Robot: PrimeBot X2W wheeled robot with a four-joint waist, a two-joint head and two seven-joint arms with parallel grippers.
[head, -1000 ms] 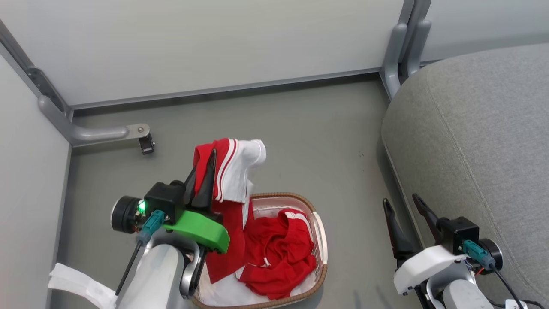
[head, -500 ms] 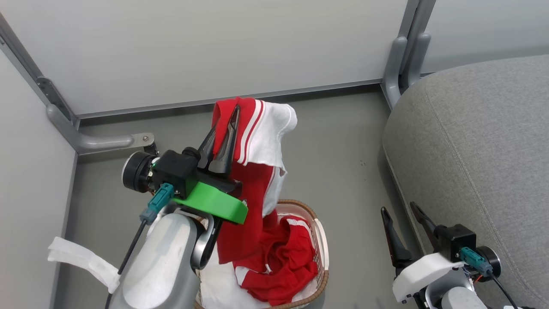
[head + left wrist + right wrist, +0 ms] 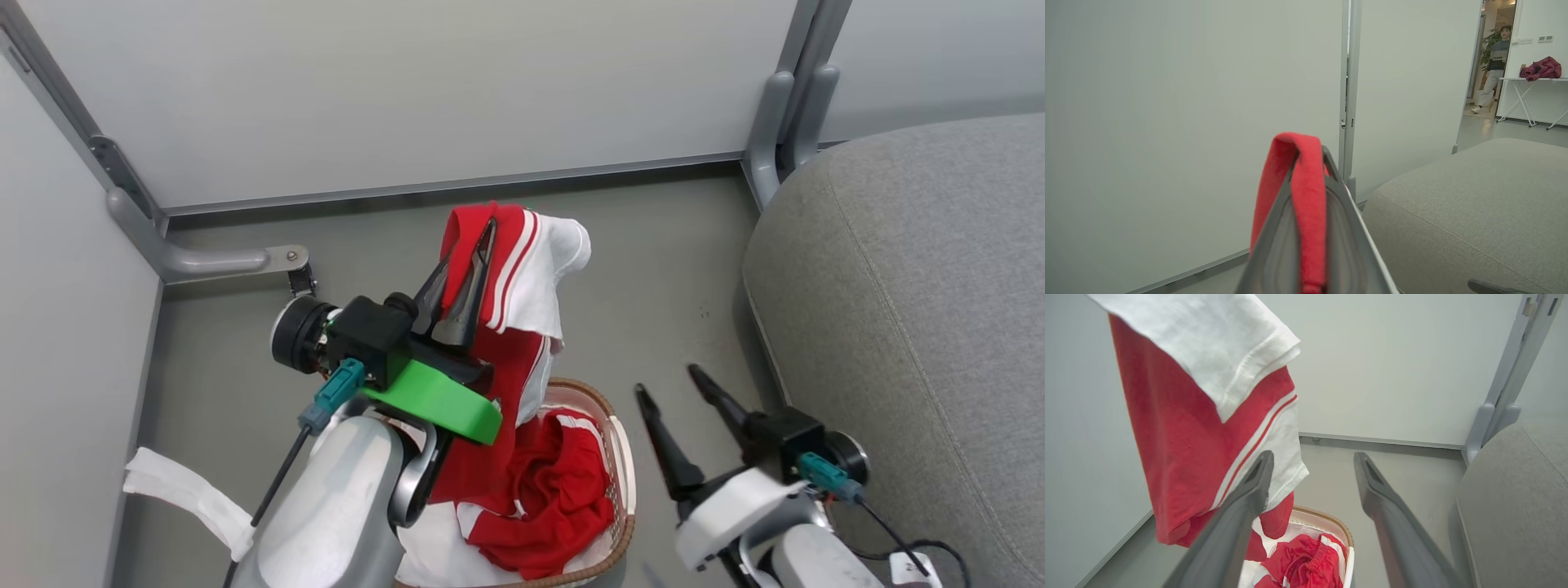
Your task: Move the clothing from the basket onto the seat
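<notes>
Pale partition panels and a grey floor close in the corner where the oval cream perforated plastic laundry basket with a brown woven-look rim stands. Above it, the left gripper pinches a fold of a bright red, white-striped sportswear garment, which hangs long axis downward toward the basket. A second red garment lies crumpled inside. The large grey upholstered seat cushion lies to that gripper's right, across bare floor, so the carry should go rightward. Its forearm slants up and forward. The right gripper, fingers spread and empty, hovers between basket and seat cushion.
</notes>
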